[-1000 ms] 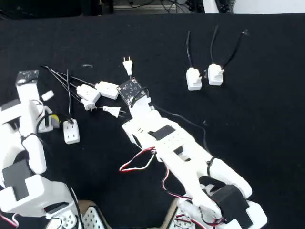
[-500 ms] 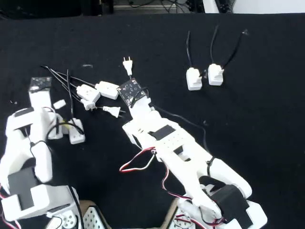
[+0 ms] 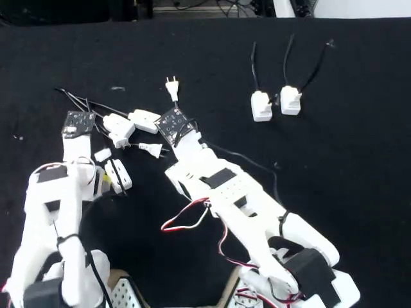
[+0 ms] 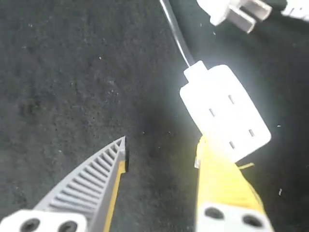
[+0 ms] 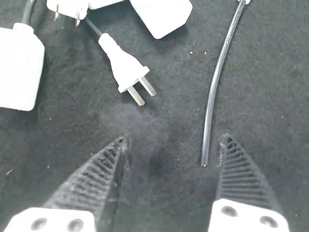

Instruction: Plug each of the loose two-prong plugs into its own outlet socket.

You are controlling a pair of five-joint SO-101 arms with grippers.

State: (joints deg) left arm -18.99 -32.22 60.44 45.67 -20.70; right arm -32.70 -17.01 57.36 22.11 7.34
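My left gripper (image 4: 161, 142) stands open just above the black cloth. A white outlet socket (image 4: 224, 111) on a black cord lies against its yellow finger (image 4: 217, 169); in the high view this socket (image 3: 117, 174) sits beside the left arm. My right gripper (image 5: 174, 139) is open over bare cloth, with a loose two-prong plug (image 5: 126, 72) a little ahead of its fingertips, prongs toward them. That plug (image 3: 152, 149) lies left of the right arm. A second loose plug (image 3: 171, 86) lies farther back. Two more sockets (image 3: 119, 125) (image 3: 144, 120) lie between the arms.
Two white plug-and-socket pairs (image 3: 261, 106) (image 3: 290, 101) with black cords rest at the back right. A loose black cord end (image 5: 217, 87) lies ahead of the right gripper's fingers. Tangled black cords (image 3: 80, 101) run behind the left arm. Another plug's prongs (image 4: 239, 12) lie beyond the socket.
The left arm has swung to the right, and the socket beside its gripper has shifted right with it and turned. The right arm has stayed still.
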